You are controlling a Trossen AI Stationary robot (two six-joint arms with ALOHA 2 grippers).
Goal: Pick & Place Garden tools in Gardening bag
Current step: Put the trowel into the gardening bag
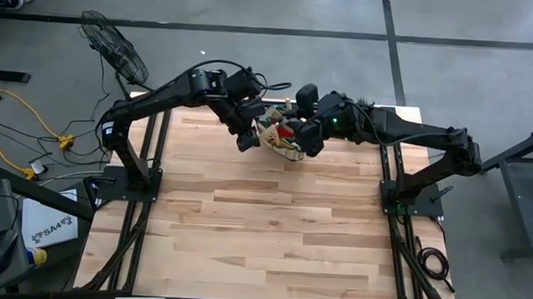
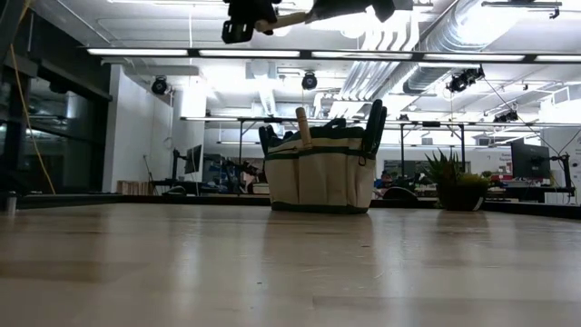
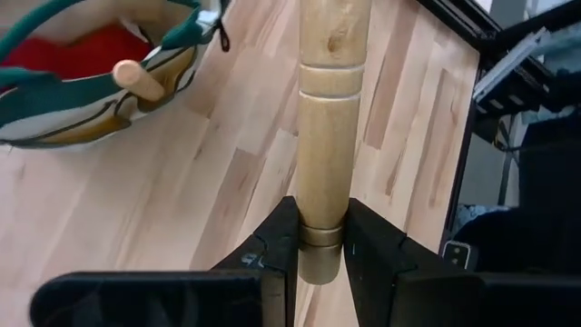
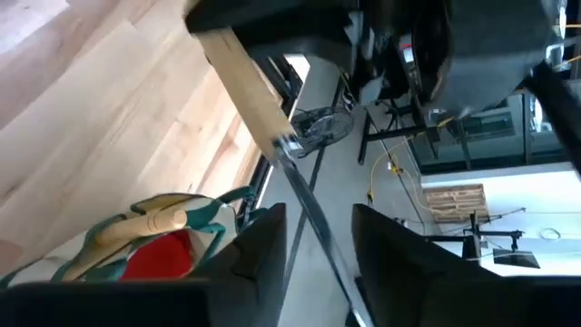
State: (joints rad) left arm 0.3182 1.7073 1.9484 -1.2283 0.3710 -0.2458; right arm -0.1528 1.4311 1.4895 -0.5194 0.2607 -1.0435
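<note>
Turned pale wooden tool handle clamped between left gripper fingers, raised above the tabletop.
Left gripper holds this tool beside the soft beige canvas gardening bag with dark green trim, which stands at the far middle of the light wood table with tool handles and red cloth inside. Right gripper hovers over the bag, fingers apart astride the tool's thin metal shaft, not touching it.

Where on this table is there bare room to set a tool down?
Nearly all of the table is bare: the whole stretch nearer than the bag, between the two arm bases. It is crowded only at the far edge, where the left gripper and right gripper flank the bag.
</note>
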